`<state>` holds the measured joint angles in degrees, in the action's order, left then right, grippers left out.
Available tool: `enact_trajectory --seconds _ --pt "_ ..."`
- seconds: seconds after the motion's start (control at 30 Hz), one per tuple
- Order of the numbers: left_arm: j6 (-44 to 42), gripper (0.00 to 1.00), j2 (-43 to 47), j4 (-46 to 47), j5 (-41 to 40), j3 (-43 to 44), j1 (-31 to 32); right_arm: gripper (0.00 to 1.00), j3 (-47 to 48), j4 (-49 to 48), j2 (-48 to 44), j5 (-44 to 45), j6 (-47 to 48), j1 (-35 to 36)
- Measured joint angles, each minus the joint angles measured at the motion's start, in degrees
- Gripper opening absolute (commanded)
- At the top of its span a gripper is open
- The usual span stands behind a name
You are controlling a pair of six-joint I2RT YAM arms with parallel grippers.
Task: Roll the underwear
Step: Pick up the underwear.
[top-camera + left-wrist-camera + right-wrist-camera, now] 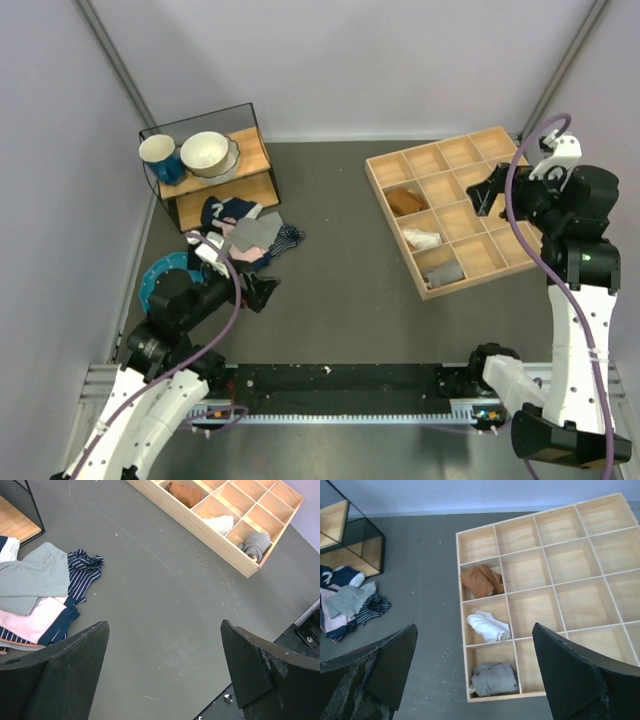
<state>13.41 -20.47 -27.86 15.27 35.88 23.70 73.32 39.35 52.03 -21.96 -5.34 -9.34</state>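
Note:
The grey underwear (252, 234) lies flat on top of a pile of clothes in front of the shelf, over a pink cloth (30, 622) and a navy striped garment (82, 575). It shows in the left wrist view (35, 580) and, small, in the right wrist view (347, 600). My left gripper (262, 292) is open and empty, well above bare table just in front of the pile (164, 625). My right gripper (487, 195) is open and empty, high over the wooden tray (474, 627).
The wooden compartment tray (392, 222) at the right holds a brown cloth (480, 580), a white cloth (487, 625) and a grey bundle (494, 678). A black wire shelf (250, 185) holds a blue mug (160, 157) and a bowl (208, 153). A blue plate (158, 272) lies at the left.

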Motion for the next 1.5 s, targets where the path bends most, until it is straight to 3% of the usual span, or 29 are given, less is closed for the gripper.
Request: enact_trajectory --seconds 0.13,0.27,0.37,0.5,0.77,0.97,1.17,1.3,1.4,1.5 --pt "0.02 0.99 -0.98 -0.02 -1.03 0.0 0.0 0.99 -3.04 -3.26 0.22 -7.1 -0.92 -0.24" --pt "0.13 0.99 -2.67 -0.09 -2.64 0.0 0.0 0.99 -7.43 -8.31 2.14 -24.87 1.44 0.28" --pt "0.15 0.99 -4.52 -0.37 -3.89 0.0 -0.13 0.99 -11.06 -9.86 4.76 -34.07 5.88 4.2" --pt "0.24 0.99 -8.17 -0.59 -4.7 0.0 -1.92 0.99 -15.67 -10.19 7.96 -39.04 12.28 11.45" --pt "2.64 0.99 -15.67 -0.81 -4.61 0.85 -8.72 0.99 -21.7 -10.6 10.36 -39.32 19.17 13.09" --pt "4.2 0.99 -25.44 -0.15 -5.29 6.58 -10.38 0.99 -21.92 -10.67 9.57 -36.87 20.87 13.09" --pt "1.64 0.98 -38.51 0.76 -11.13 12.92 -11.76 0.99 -21.92 -10.58 8.15 -33.7 21.92 13.38" --pt "0.22 0.91 -48.87 0.85 -14.29 17.31 -12.02 0.99 -21.92 -10.45 7.82 -31.74 22.62 14.32" --pt "-0.63 0.79 -56.57 0.79 -15.93 19.93 -12.04 0.99 -21.92 -10.19 7.82 -30.27 23.32 15.63" --pt "-1.07 0.76 -62.93 1.09 -17.33 22.23 -12.02 0.99 -21.92 -9.99 7.82 -29.27 23.78 16.98"
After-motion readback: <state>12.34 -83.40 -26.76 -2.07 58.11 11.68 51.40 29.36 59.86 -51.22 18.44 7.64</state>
